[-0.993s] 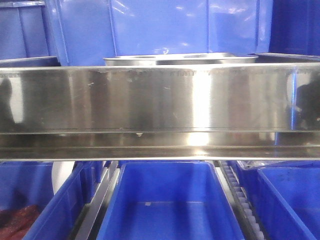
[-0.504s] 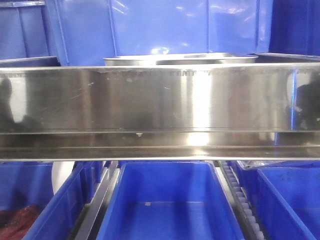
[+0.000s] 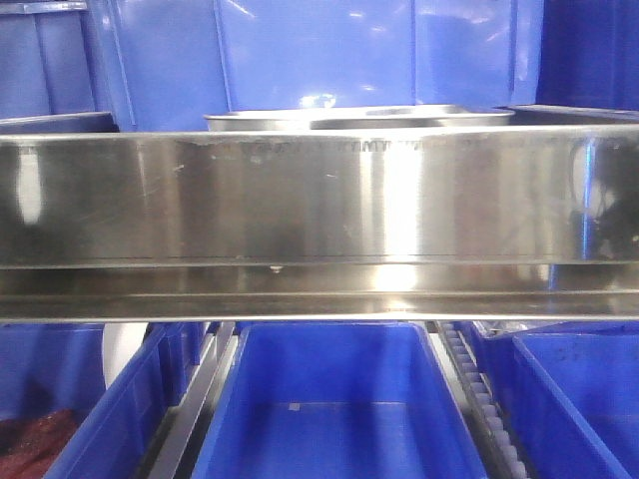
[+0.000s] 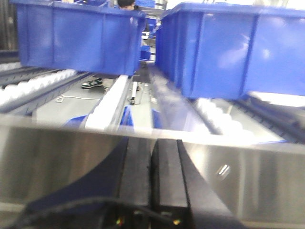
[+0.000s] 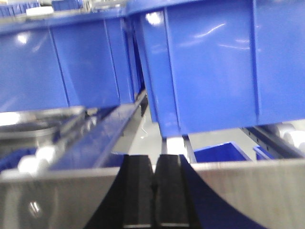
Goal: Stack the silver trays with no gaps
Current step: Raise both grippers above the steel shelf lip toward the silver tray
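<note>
Change since earlier: dark reflections at both ends of the steel rail [image 3: 319,200] are gone; silver tray [image 3: 359,118] sits where it was.
Front view, tray: only its rim and a strip of wall show above the rail, centre, behind it. Cannot tell whether one tray or several.
Front view, surroundings: tall blue bins [image 3: 319,50] stand behind the tray; lower bin [image 3: 334,399] sits under the rail, more bins either side. No arm in this view.
Left wrist, gripper: left gripper [image 4: 152,143] points at the rail; black fingers [image 4: 167,171] pressed together, nothing between them.
Left wrist, surroundings: blue bins on the roller lanes [image 4: 28,88] beyond the rail. Tray seen at the right edge.
Right wrist, gripper: right gripper [image 5: 153,160] also at the rail, fingers [image 5: 138,191] closed on each other, holding nothing.
Right wrist, tray: silver tray [image 5: 43,124] lies far left on the lane beyond the rail, rounded corner and rim showing, blurred. Well apart from the gripper.
Right wrist, surroundings: blue bins fill the upper frame.
</note>
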You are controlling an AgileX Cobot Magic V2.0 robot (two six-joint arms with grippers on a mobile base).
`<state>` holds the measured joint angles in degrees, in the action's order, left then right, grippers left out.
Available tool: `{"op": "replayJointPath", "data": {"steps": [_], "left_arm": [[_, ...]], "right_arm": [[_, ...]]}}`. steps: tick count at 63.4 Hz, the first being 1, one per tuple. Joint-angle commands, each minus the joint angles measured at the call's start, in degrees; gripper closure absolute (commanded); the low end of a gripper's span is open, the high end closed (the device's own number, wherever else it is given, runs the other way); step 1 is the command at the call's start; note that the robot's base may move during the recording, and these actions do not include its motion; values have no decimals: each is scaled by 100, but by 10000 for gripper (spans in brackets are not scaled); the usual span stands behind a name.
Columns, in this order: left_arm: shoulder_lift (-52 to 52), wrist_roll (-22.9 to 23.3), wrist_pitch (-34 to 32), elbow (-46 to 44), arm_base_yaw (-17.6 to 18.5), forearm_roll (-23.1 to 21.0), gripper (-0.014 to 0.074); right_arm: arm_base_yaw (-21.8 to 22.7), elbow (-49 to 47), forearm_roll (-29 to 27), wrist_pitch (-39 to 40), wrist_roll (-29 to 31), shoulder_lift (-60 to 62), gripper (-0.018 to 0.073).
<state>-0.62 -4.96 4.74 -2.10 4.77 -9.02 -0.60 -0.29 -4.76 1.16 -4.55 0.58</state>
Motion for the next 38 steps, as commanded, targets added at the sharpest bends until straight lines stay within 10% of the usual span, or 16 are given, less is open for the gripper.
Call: {"op": "replayJointPath", "data": {"steps": [1,13,25,38], "left_arm": [[-3,-4,171,-840,1,-42,644],[620,-4,1288,-2525,1,-42,550],[1513,-4,1318,-3496,1,36,211],[2636,-760,1778,-4477,340,199,165]], "right_arm": [[5,-769,-79,49,2,101,510],[5,-2321,-79,-1352,2,-221,314],[5,-3227,-79,-1812,7,-1041,-55],[-12,-3884,-97,-1869,7,-2104,-53]]}}
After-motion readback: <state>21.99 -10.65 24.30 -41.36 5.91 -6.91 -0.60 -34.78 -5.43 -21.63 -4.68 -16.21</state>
